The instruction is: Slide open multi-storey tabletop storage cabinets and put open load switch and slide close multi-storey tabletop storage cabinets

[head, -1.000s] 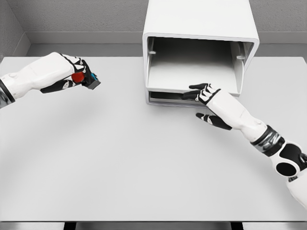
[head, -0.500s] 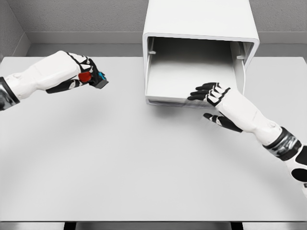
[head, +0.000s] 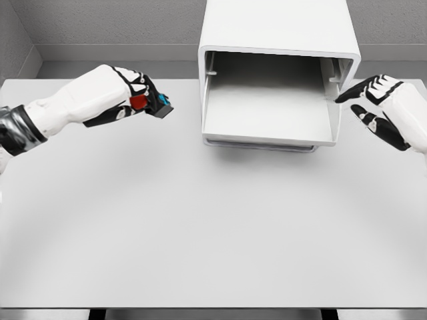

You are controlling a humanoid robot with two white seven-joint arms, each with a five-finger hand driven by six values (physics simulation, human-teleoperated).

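One risk: switch (head: 150,103), clenched in my left hand (head: 130,97), may clip the cabinet (head: 277,40) wall; right hand (head: 380,107) released.

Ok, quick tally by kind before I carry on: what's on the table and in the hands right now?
White box-shaped tabletop storage cabinet, tray slid out: 1
Small load switch with red knob, blue and black body, gripped in the left hand: 1
White five-finger hands, counting the open right hand beside the cabinet: 2
Grey table: 1
Total: 5

A wide, pale grey matte table (head: 200,233) fills the view; behind it stands a speckled grey wall (head: 100,23)
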